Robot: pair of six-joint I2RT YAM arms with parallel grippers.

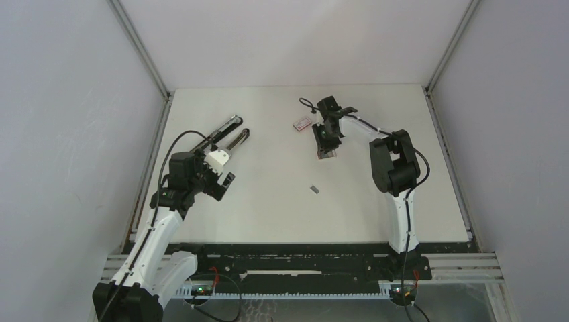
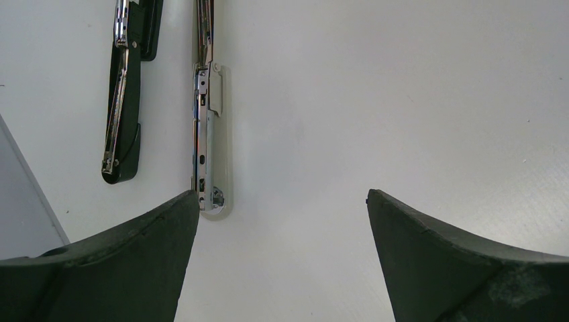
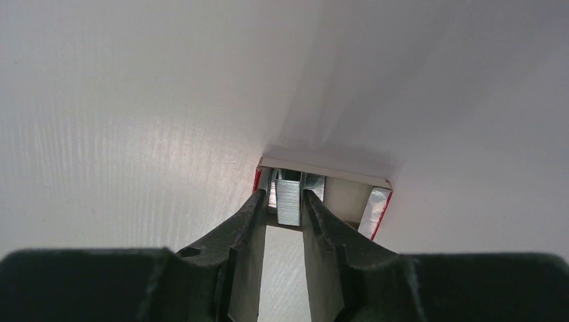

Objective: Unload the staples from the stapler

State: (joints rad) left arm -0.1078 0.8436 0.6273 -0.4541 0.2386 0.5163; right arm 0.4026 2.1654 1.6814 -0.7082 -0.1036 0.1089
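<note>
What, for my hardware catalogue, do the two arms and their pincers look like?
Left arm and right arm: white lower links, black joint housings, looping black cables. Left pincer and right pincer: two matte black fingers tapering to rounded tips.

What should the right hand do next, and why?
Probably open the right hand a little wider and lift away: the staples it straddles already sit inside the red-and-white box, so they look delivered. I cannot tell whether it is pinching them.
</note>
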